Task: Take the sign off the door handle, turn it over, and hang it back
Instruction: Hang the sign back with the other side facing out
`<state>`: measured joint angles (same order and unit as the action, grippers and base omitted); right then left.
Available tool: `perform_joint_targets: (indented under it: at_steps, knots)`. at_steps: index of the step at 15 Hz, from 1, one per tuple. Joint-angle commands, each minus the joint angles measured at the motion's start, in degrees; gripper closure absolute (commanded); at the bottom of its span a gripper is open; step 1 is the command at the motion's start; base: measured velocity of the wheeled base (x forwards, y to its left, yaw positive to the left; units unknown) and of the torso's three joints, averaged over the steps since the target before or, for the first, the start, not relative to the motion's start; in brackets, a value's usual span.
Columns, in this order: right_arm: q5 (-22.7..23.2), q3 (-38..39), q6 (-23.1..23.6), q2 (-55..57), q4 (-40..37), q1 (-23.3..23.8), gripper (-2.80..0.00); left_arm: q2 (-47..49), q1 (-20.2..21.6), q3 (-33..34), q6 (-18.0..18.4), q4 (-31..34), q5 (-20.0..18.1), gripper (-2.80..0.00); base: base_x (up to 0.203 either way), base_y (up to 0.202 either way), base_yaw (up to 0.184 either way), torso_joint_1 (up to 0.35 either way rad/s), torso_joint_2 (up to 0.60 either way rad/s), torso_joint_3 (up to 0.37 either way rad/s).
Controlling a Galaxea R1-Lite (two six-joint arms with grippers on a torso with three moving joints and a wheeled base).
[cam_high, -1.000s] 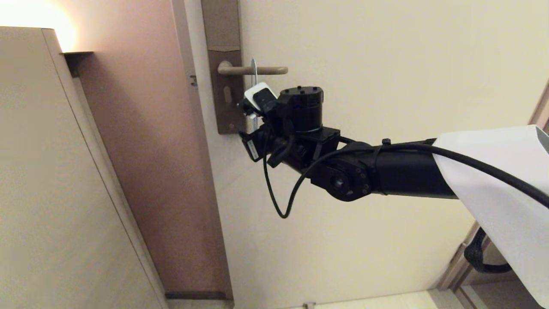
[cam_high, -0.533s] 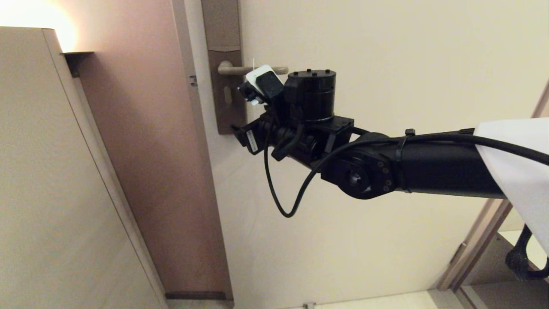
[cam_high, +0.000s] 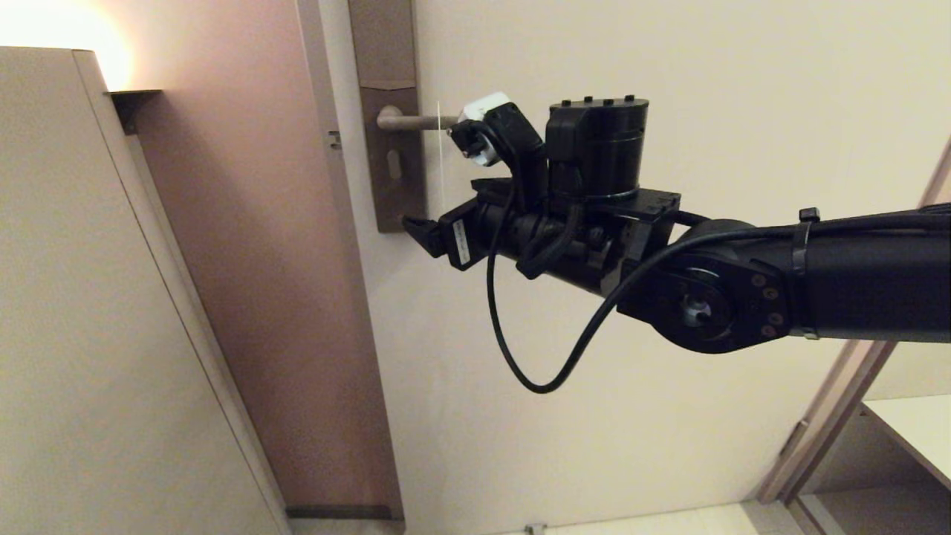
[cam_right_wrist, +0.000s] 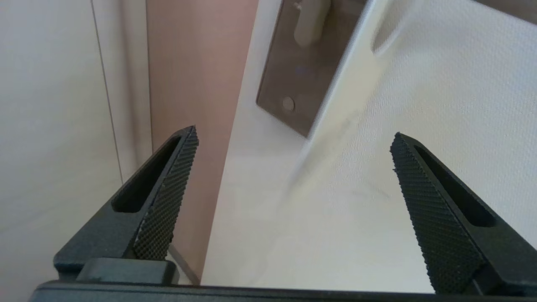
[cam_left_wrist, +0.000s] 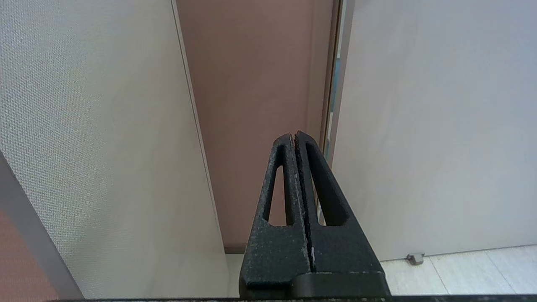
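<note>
The sign (cam_high: 440, 160) hangs on the door handle (cam_high: 405, 120) and shows edge-on as a thin white line in the head view. The handle sits on a brown backplate (cam_high: 394, 186). My right gripper (cam_high: 425, 225) is open at the sign's lower end, beside the backplate's bottom. In the right wrist view the open gripper (cam_right_wrist: 293, 133) has the sign's white textured face (cam_right_wrist: 419, 126) between its fingers, apart from both pads. The backplate (cam_right_wrist: 293, 84) lies beyond. My left gripper (cam_left_wrist: 295, 135) is shut and empty, parked low and pointing level at the gap by the door's edge.
The cream door (cam_high: 631, 446) fills the view behind the arm. A brown wall strip (cam_high: 282, 260) and a beige cabinet side (cam_high: 111, 312) stand to the left. A small latch (cam_high: 335, 139) sits on the door edge. A door stop (cam_high: 531, 529) is on the floor.
My right arm has risen and its wrist has swung to the right, while the fingertips stay near the backplate's bottom. The sign still hangs on the handle.
</note>
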<state>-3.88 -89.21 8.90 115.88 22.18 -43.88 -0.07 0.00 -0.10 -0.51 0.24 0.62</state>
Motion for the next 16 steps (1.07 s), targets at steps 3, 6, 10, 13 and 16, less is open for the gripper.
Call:
perform_joint_targets:
  at_steps: [3, 6, 10, 13, 16]
  knots:
    - [0.0, 2.0, 0.1, -2.1, 0.2, 1.2, -2.80, 0.1, 0.0, 0.0, 0.0, 0.0, 0.1, 0.00, 0.000, 0.000, 0.000, 0.000, 0.00, 0.000]
    - [0.0, 1.8, 0.1, -1.5, 0.2, 1.6, 0.00, 0.1, 0.0, 0.0, 0.0, 0.0, 0.0, 0.00, 0.000, 0.000, 0.000, 0.000, 0.00, 0.000]
    - [-0.2, 1.4, 0.1, 0.0, 0.2, 1.9, 0.00, 0.1, 0.0, 0.0, 0.0, 0.0, 0.0, 0.00, 0.000, 0.000, 0.000, 0.000, 0.00, 0.000]
    - [-0.3, -2.1, 0.2, 3.1, 0.3, 2.3, 0.00, 0.1, 0.0, 0.0, 0.0, 0.0, 0.0, 0.00, 0.000, 0.000, 0.000, 0.000, 0.00, 0.000]
    - [-0.5, -8.1, 0.4, 7.4, 0.3, 3.0, 0.00, 0.1, 0.0, 0.0, 0.0, 0.0, 0.1, 0.00, 0.000, 0.000, 0.000, 0.000, 0.00, 0.000]
